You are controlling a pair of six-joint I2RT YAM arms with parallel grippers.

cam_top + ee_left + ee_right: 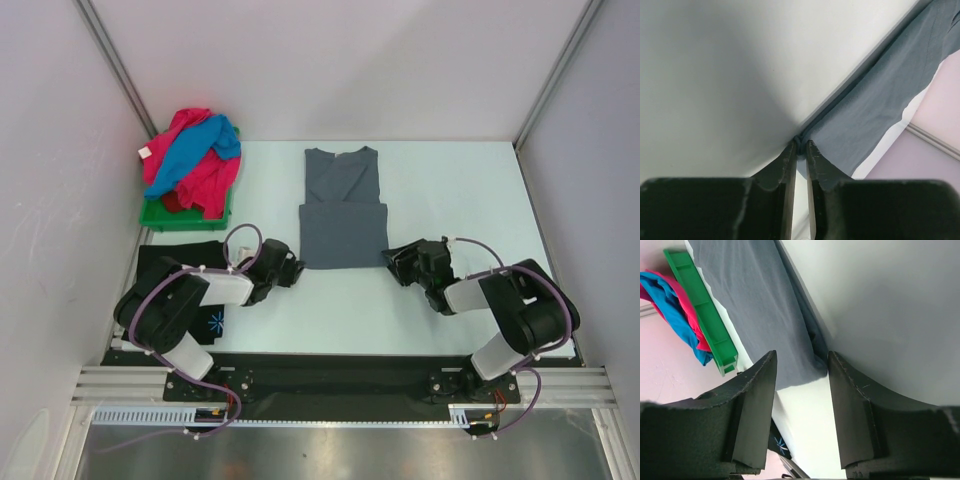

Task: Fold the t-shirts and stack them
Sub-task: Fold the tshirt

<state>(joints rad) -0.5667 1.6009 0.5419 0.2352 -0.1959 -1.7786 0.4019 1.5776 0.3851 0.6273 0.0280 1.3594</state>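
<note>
Grey shirt (343, 210): flat on table (460, 200). Left claw (799, 146): pinched shut on near-left hem corner. Right claw (801, 365): half open, empty, straddling near-right corner; should close before both lift evenly.

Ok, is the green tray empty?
No, the green tray has a heap of pink and blue t-shirts piled in it.

Pale mint-white table top (340, 310), matte, boxed in by plain white panels: back wall (340, 60), left wall (50, 180), right wall (600, 170). Grey metal posts (110, 60) slanting up both far corners. Aluminium rail (120, 382) along the near edge. Soft, even light, faint shadows.
</note>
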